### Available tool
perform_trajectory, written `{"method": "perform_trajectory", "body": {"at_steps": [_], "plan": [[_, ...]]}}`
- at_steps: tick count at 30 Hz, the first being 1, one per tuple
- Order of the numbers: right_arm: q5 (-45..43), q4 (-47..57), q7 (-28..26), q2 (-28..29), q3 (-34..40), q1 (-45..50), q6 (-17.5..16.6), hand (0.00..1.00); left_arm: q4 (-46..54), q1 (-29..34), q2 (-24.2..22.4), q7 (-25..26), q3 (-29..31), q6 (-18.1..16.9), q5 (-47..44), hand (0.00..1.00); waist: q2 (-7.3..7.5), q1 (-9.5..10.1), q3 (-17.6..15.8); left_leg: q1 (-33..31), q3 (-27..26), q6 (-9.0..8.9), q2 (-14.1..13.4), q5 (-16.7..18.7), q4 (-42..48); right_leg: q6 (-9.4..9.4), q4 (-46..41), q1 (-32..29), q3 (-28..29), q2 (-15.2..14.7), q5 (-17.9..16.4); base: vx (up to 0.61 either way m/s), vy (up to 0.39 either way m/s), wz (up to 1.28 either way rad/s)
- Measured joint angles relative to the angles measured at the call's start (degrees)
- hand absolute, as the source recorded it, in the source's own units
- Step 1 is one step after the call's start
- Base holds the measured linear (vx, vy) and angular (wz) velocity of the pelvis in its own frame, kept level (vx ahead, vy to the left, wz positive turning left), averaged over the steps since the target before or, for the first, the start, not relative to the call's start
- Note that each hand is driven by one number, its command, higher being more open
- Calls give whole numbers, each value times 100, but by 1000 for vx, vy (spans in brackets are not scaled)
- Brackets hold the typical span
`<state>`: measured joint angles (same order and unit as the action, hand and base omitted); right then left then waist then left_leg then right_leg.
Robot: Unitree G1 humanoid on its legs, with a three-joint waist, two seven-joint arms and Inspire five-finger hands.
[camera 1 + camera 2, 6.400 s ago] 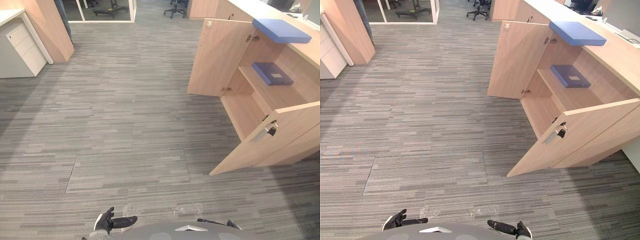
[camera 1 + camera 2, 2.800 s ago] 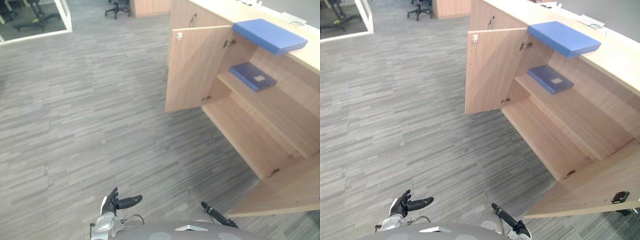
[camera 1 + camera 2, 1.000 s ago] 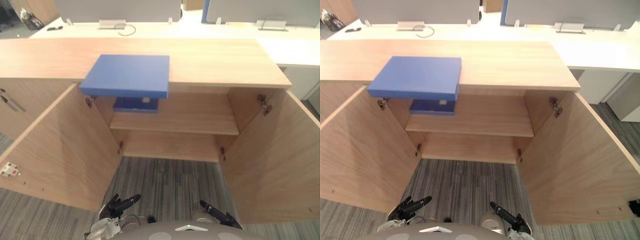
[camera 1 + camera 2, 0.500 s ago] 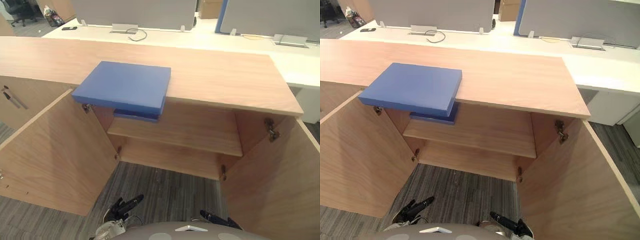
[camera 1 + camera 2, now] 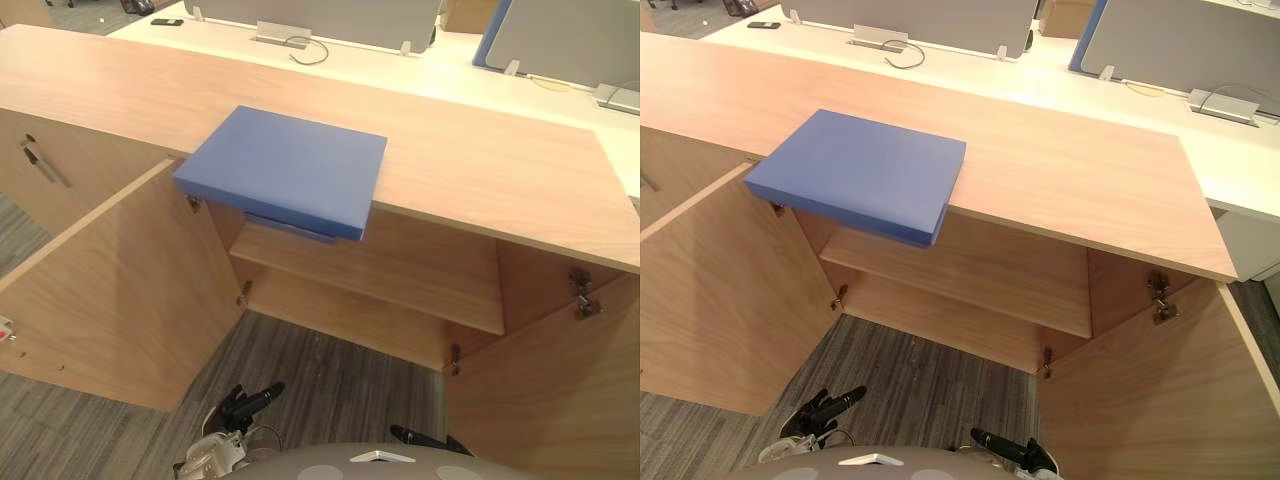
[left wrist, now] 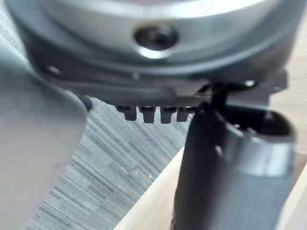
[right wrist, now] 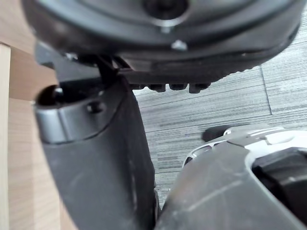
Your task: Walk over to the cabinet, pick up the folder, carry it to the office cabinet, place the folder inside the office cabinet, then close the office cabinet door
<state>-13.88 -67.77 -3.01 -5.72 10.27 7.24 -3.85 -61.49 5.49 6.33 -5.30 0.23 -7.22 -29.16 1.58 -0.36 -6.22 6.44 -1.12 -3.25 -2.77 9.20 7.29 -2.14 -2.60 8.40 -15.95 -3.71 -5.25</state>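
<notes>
A flat blue folder (image 5: 285,170) lies on the wooden cabinet top (image 5: 480,170), with its near edge hanging out over the open compartment. Beneath it, a darker blue folder (image 5: 290,226) peeks out on the inner shelf (image 5: 400,270), mostly hidden. Both cabinet doors stand wide open, the left door (image 5: 110,290) and the right door (image 5: 560,390). My left hand (image 5: 245,400) hangs low over the carpet in front of the cabinet, fingers straight and holding nothing. Likewise low and open, my right hand (image 5: 425,438) holds nothing. Both hands are well below and short of the folder.
Behind the cabinet runs a white desk (image 5: 1060,70) with grey screens and cable boxes. A neighbouring cabinet front with a handle (image 5: 45,165) adjoins at the left. Grey striped carpet (image 5: 320,370) lies between the open doors.
The whole view has shifted as I came closer to the cabinet, so the blue folder shows larger and nearer. The folder stays put, and both hands stay low and open.
</notes>
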Motion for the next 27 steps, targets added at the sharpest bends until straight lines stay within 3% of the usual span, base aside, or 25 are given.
{"method": "perform_trajectory", "body": {"at_steps": [2,10,15,19,27], "plan": [[4,13,-16,-9,-11,14,7,100,437,181,26,15,-147,30,-4,100,-35,0,28,129,18,78,85,-223,-400,-57,3,-38,-17,-77,38,-40,64,10],[95,127,85,-29,-415,93,31,100,3944,1379,-56,340,-187,126,-171,100,73,42,192,96,182,237,266,-794,-1109,-143,68,-311,-130,-229,149,-112,26,12],[227,144,152,-30,-497,117,76,100,5578,1553,-444,748,-93,116,649,100,100,97,250,21,262,310,352,-909,-1233,-222,212,-333,-156,-282,270,-68,28,5],[233,144,236,-40,-602,124,73,100,6253,1538,-649,1293,-117,-41,1721,100,127,108,292,-6,300,336,416,-940,-1234,-237,277,-299,-195,-309,342,0,25,6],[228,136,432,-87,-985,95,53,100,6525,1491,-527,2653,78,-33,3927,100,194,137,338,-2,237,328,441,-934,-1218,-236,394,-258,-185,-308,437,11,10,0]]}}
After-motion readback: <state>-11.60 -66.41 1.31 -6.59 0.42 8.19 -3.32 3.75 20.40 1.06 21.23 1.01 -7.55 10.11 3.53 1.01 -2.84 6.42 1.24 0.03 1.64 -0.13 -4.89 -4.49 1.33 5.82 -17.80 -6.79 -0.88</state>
